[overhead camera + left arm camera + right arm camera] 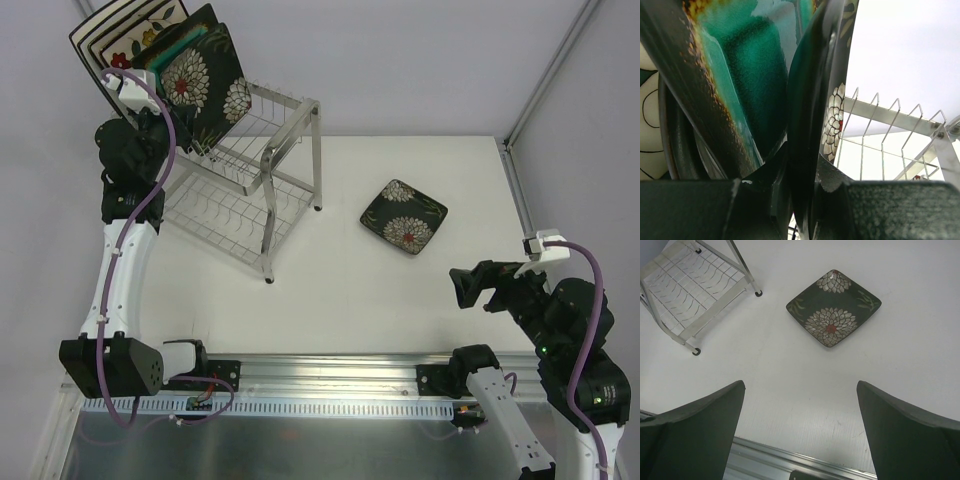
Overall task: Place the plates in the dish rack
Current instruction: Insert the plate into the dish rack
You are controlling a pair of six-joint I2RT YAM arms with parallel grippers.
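Silver wire rack (287,103) almost loaded
left gripper (802,195) pinches dark white-bloom square plate (205,85) upper left; right gripper (800,430) wide, empty; twin plate (403,216) waits mid-right.

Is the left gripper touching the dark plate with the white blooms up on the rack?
Touching. The left wrist view shows the left gripper shut on the rim of the bloom plate, which is wedged between both fingers.

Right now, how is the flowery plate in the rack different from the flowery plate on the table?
The rack plate stands on edge in the dish rack, beside other plates; the table plate lies flat and alone. The left gripper pinches the rack plate; nothing touches the table plate, and the open right gripper hangs apart from it. Both are dark squares with white blooms.
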